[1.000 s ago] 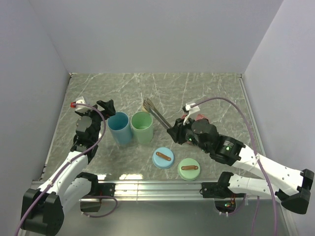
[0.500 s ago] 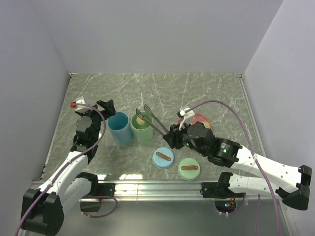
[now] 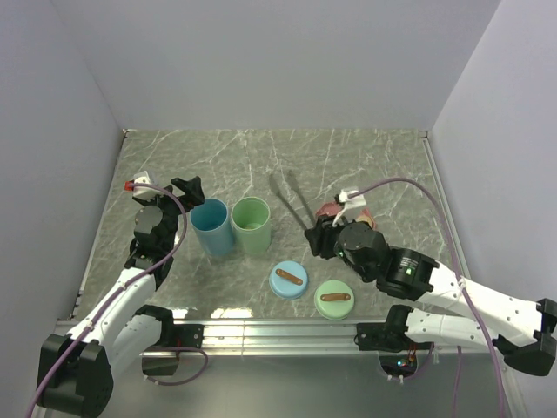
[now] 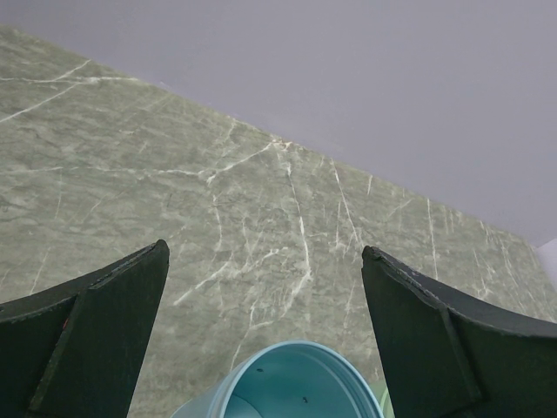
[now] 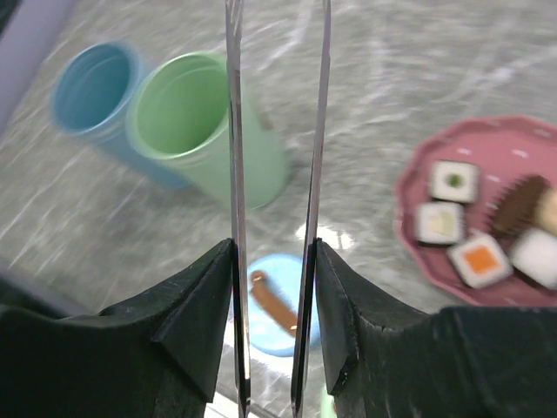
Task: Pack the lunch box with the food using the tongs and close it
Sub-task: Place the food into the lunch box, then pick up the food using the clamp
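My right gripper [image 3: 318, 237] [image 5: 274, 252] is shut on the tongs [image 3: 291, 198] [image 5: 233, 131]. Its fingers press both thin metal arms, which stand apart with nothing between them. The tongs point toward the far side, between the green lunch box cup [image 3: 251, 225] [image 5: 187, 122] and the pink plate [image 3: 333, 210] [image 5: 418, 187]. The food lies on the plate: an orange-topped square [image 5: 480, 259], white squares [image 5: 453, 181] and a brown piece [image 5: 520, 205]. My left gripper [image 3: 184, 187] [image 4: 265, 251] hangs open just above the blue cup [image 3: 213, 226] [image 4: 287, 383].
Two lids with brown handles lie near the front edge, a blue one [image 3: 288, 280] [image 5: 270, 300] and a green one [image 3: 334, 299]. Both cups stand upright and uncovered, side by side. Grey walls close in the marble table on three sides.
The tongs carried a pale piece over the green cup, then swung right toward the plate. Their arms have spread and the piece is no longer between the tips. The left arm stayed still.
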`<state>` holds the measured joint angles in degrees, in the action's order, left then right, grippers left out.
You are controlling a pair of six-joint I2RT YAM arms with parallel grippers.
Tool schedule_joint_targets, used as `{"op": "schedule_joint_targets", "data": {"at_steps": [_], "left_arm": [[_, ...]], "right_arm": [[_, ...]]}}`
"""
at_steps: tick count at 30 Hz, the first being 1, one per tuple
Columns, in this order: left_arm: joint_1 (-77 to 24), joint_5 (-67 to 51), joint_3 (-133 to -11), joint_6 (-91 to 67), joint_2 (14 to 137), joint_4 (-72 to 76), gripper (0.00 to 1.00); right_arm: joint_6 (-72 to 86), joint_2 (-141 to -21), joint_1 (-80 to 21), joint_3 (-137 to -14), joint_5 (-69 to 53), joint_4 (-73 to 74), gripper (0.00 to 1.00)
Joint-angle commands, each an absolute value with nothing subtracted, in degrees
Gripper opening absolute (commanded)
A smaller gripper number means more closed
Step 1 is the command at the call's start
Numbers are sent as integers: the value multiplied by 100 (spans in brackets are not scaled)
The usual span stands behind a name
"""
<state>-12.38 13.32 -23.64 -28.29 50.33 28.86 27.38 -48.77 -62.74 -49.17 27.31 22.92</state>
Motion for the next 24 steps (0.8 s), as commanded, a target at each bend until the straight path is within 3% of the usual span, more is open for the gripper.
{"op": "schedule_joint_targets", "data": {"at_steps": [1,5,15,24], "left_arm": [[-1204,1213,-2435,-2892,4913,3067,100],[-1204,1169,-2435,-2909,4913,3076,100],[-1204,1090,-2408,-2909,4896,3103,99],[-1204,1037,-2391,-2918,4790,3050,100]], "right_arm": [[3460,-4729,-6275,-4966,4251,2837,48],[4340,-4930,-6057,-5089,5026,3716,48],[6975,-5344,-5590,-4993,5344,6325,48],[7207,-4790,-5599,-4351,4589,6398,48]]}}
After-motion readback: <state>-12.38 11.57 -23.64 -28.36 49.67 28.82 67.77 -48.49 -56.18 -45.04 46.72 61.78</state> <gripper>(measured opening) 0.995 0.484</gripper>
